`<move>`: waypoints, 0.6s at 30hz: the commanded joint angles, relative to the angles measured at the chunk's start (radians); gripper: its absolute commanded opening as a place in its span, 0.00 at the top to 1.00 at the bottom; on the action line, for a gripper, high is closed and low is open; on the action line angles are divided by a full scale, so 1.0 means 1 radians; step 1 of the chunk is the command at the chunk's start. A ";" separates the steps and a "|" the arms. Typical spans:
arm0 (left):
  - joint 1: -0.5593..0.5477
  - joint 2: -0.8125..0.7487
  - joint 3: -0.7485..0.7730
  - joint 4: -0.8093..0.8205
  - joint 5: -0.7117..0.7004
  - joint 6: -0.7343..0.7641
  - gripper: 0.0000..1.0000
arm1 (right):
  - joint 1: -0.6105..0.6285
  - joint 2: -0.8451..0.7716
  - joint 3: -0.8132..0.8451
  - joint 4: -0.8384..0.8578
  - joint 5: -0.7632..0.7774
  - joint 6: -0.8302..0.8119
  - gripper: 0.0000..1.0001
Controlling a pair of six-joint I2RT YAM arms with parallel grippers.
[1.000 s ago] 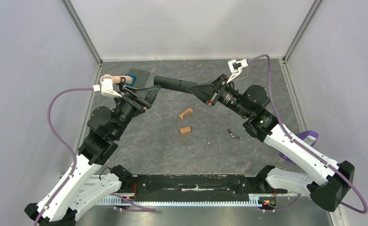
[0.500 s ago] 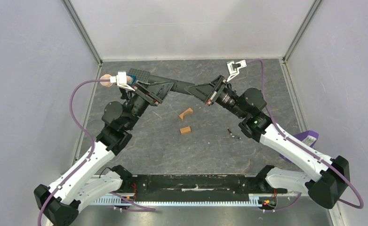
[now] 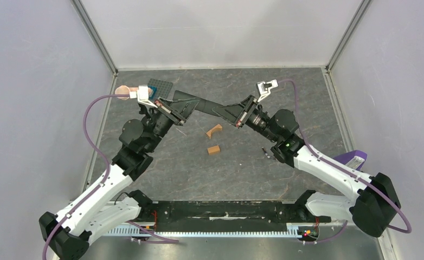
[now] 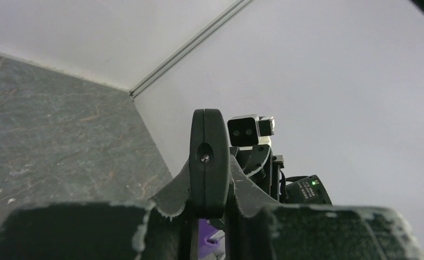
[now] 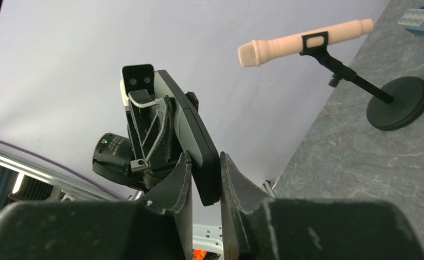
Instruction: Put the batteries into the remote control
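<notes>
Orange blocks (image 3: pixel 214 150): two, lying mid-table, under and nearer than the lifted bar, well apart from both tools.
Small dark object (image 3: pixel 268 153): on the table just beside the right forearm; too small to tell if it is a battery.
Remote control (image 3: pixel 205 105): in the air over the far half of the table, bridging the two arms, one end in each tool.
Left gripper (image 3: pixel 184 107): clamped on the remote's left end, which shows end-on between its fingers (image 4: pixel 172 197).
Right gripper (image 3: pixel 226 112): pinched on the other end, pads (image 5: pixel 178 181) against the broad faces.
Handling: likely light, stiff and smooth plastic, so it may slip or twist. Hold it near the ends and keep the battery bay uncovered; which face carries the bay I cannot tell.
Microphone (image 5: pixel 302 43): on its stand at the far left.
Blue plate (image 3: pixel 158 86): beside that stand.
</notes>
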 commanded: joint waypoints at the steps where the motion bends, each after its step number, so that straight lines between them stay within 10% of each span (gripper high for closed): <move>1: 0.010 0.007 0.019 -0.083 -0.113 0.202 0.98 | -0.006 0.002 -0.097 -0.040 -0.033 -0.072 0.87; 18: 0.011 0.146 0.033 -0.068 -0.093 0.244 0.98 | -0.114 0.017 -0.321 0.100 -0.075 -0.050 0.60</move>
